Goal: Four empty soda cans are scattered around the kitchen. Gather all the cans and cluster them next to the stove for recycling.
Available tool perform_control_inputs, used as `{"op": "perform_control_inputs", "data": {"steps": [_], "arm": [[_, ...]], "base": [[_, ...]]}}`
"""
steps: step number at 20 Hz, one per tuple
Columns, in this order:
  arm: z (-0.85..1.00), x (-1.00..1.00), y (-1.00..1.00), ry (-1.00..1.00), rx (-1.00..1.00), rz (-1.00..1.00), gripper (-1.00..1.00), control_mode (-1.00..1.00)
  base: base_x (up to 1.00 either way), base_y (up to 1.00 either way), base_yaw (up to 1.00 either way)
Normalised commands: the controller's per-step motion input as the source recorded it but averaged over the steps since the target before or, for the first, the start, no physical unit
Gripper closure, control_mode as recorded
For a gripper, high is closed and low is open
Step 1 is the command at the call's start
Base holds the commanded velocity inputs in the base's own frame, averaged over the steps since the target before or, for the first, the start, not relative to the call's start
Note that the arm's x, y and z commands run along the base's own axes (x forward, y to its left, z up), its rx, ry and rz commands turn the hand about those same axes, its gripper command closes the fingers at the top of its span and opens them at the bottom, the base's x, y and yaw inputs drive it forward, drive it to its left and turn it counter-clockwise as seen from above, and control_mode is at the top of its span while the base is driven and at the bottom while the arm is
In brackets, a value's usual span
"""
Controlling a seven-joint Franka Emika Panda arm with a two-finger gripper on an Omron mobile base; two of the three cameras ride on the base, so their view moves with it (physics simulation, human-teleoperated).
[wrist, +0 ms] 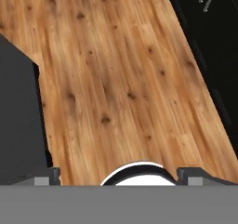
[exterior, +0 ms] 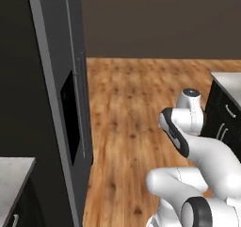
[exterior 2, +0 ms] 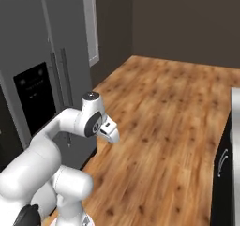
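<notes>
The soda cans and the stove are out of view. My gripper [wrist: 121, 176] hangs above bare wooden floor [wrist: 116, 79] and looks down at it. Its two dark fingertips [wrist: 46, 176] stand far apart at the bottom of the hand view, open, with nothing between them. In the right base view the folded white arm [exterior 2: 89, 119] holds its hand low in front of the base, beside the fridge.
A tall grey fridge [exterior 2: 42, 79] with a black dispenser panel stands on the left [exterior: 66, 103]. Dark cabinets with silver handles [exterior: 226, 117] line the right side [exterior 2: 225, 169]. A grey counter corner [exterior: 14, 174] sits at lower left. Open wooden floor stretches ahead.
</notes>
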Motion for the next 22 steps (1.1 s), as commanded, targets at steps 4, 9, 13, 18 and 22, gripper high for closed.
{"op": "perform_control_inputs", "data": {"steps": [4,9,13,18,22], "arm": [[0.00,0.00,0.00,0.00,0.00,0.00,-1.00,1.00],[0.00,0.00,0.00,0.00,0.00,0.00,-1.00,1.00],[0.00,0.00,0.00,0.00,0.00,0.00,-1.00,1.00],[0.00,0.00,0.00,0.00,0.00,0.00,-1.00,1.00],[0.00,0.00,0.00,0.00,0.00,0.00,-1.00,1.00]], "base": [[0.75,-0.04,0.00],[0.75,-0.03,0.00],[0.75,-0.03,0.00],[0.75,-0.03,0.00],[0.75,-0.03,0.00]]}}
